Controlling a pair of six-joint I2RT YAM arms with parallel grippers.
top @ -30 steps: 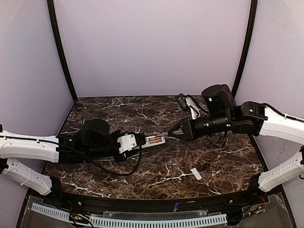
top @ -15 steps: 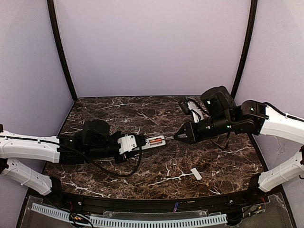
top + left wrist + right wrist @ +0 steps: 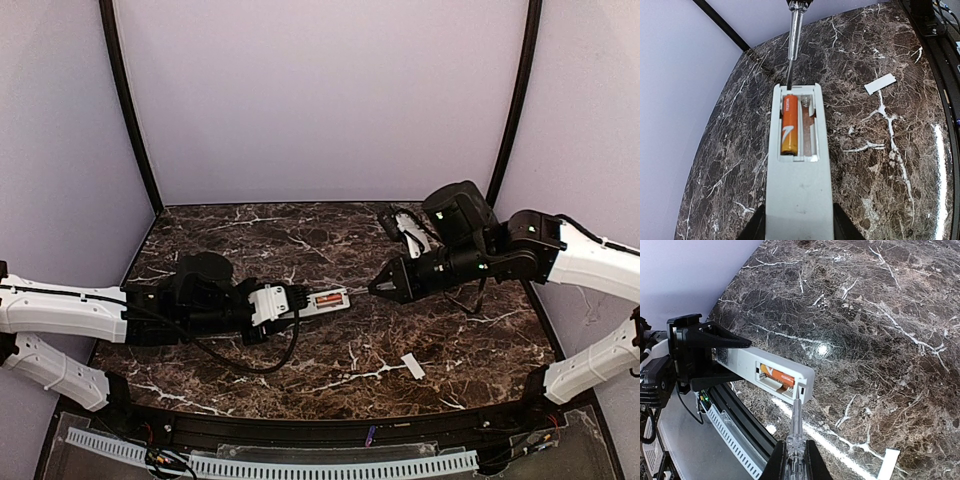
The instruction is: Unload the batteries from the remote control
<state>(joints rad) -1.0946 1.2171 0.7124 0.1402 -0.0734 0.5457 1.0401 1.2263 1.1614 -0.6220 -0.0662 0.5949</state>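
Observation:
My left gripper (image 3: 282, 301) is shut on the white remote control (image 3: 322, 298), held level above the table with its back up. In the left wrist view the remote control (image 3: 799, 190) has its recess open, with one orange battery (image 3: 789, 124) in the left slot and the right slot bare. My right gripper (image 3: 384, 287) is shut on a clear-handled screwdriver (image 3: 794, 440). Its tip (image 3: 797, 389) rests at the recess end by the battery (image 3: 776, 375). Only this one battery shows.
The small flat white cover piece (image 3: 413, 366) lies on the dark marble table (image 3: 330, 360) at the front right, also in the left wrist view (image 3: 879, 83). A black and white camera mount sits on the wrist of my right arm.
My right gripper has drawn back to the right and slightly down, so only the screwdriver's tip stays at the remote's end. The left arm and remote have barely moved.

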